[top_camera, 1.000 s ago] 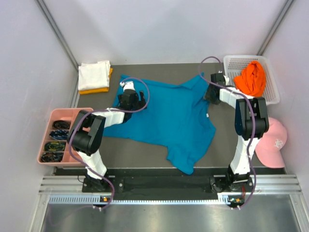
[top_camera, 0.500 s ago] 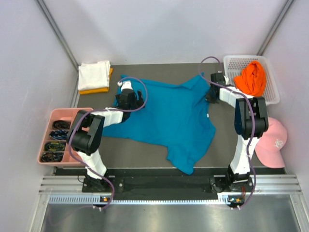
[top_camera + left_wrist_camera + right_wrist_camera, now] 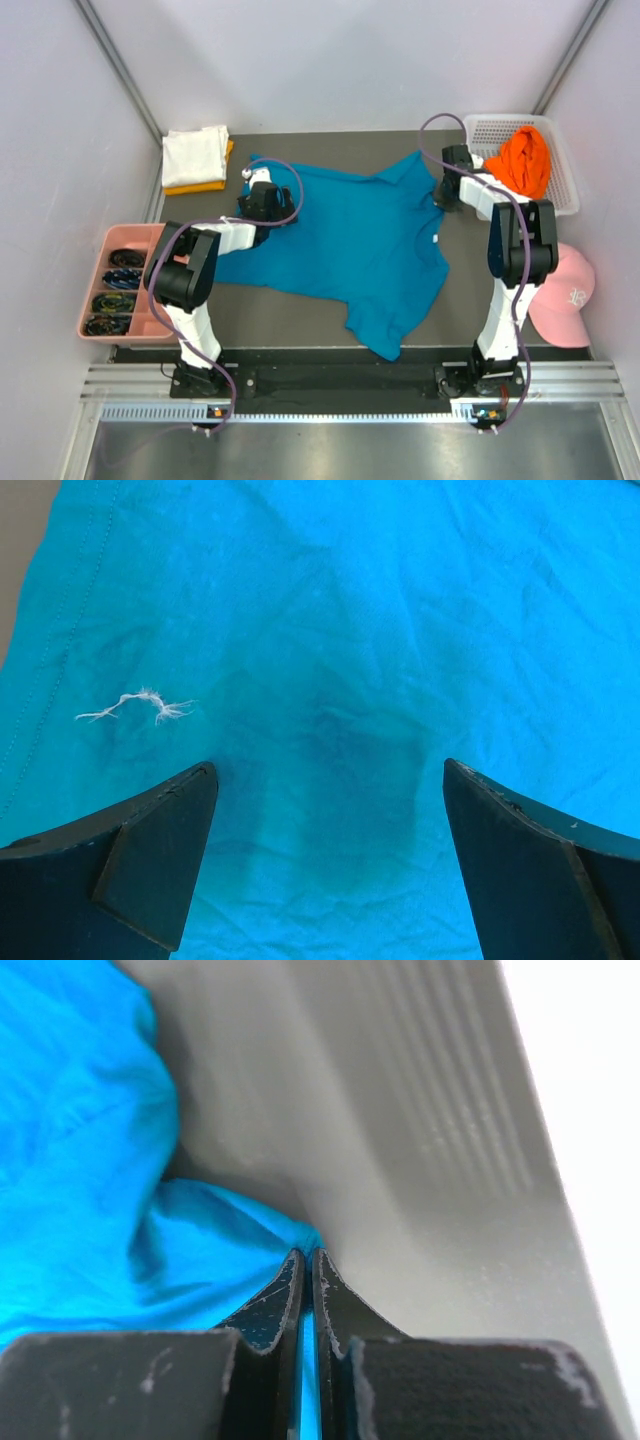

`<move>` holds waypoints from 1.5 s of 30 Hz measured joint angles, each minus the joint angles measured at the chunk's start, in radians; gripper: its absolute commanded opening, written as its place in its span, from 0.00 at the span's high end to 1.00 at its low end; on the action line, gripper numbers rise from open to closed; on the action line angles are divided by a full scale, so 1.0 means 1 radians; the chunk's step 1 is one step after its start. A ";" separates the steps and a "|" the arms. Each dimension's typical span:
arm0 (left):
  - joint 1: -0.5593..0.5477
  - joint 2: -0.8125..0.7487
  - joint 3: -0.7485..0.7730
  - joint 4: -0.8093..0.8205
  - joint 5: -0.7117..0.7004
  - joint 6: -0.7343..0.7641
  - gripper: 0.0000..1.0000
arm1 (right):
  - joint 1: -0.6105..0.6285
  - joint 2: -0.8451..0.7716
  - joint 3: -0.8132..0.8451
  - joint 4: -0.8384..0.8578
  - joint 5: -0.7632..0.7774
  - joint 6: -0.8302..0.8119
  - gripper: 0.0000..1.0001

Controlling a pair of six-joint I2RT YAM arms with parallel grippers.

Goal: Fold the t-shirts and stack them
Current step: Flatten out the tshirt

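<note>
You are at the grab step. The blue shirt lies spread open in the middle of the table, a bit crooked and wrinkly, and not folded yet.

Your right tool is pressed together. It is pinching a small bit of the blue shirt's edge at the far right side, close to the basket. The pinch looks thin, right at the tips.

Your left tool is spread wide. It hangs just over the far left part of the blue shirt with cloth between its tips, but it holds nothing. A little white thread sits on the cloth next to it.

I think the right tool goes next: pull the shirt's edge out to the right. Go slow, because that thin pinch on the right could slip, then open the right tool with the shirt still flat on the table.

The white shirt is folded on top of the yellow shirt in the far left corner, which looks like the stack. The orange shirt waits in the basket.
</note>
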State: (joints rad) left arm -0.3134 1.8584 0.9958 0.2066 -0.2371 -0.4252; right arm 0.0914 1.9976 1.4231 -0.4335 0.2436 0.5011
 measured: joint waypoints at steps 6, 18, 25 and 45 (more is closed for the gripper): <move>0.002 0.000 0.001 -0.001 0.001 0.000 0.01 | -0.011 0.005 0.021 -0.047 0.018 0.000 1.00; 0.005 0.000 0.003 -0.002 0.012 0.000 0.01 | -0.048 0.119 0.224 -0.110 0.009 -0.009 1.00; 0.005 0.000 0.003 -0.002 0.011 0.000 0.01 | -0.054 0.211 0.357 -0.144 -0.008 -0.031 1.00; 0.005 -0.013 0.046 -0.019 0.011 0.000 0.01 | -0.067 0.103 0.309 -0.077 -0.028 -0.074 0.48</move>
State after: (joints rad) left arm -0.3080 1.8454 1.0420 0.1879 -0.2260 -0.4248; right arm 0.0246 2.1002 1.7325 -0.5110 0.2153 0.4271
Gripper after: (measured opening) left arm 0.990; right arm 0.511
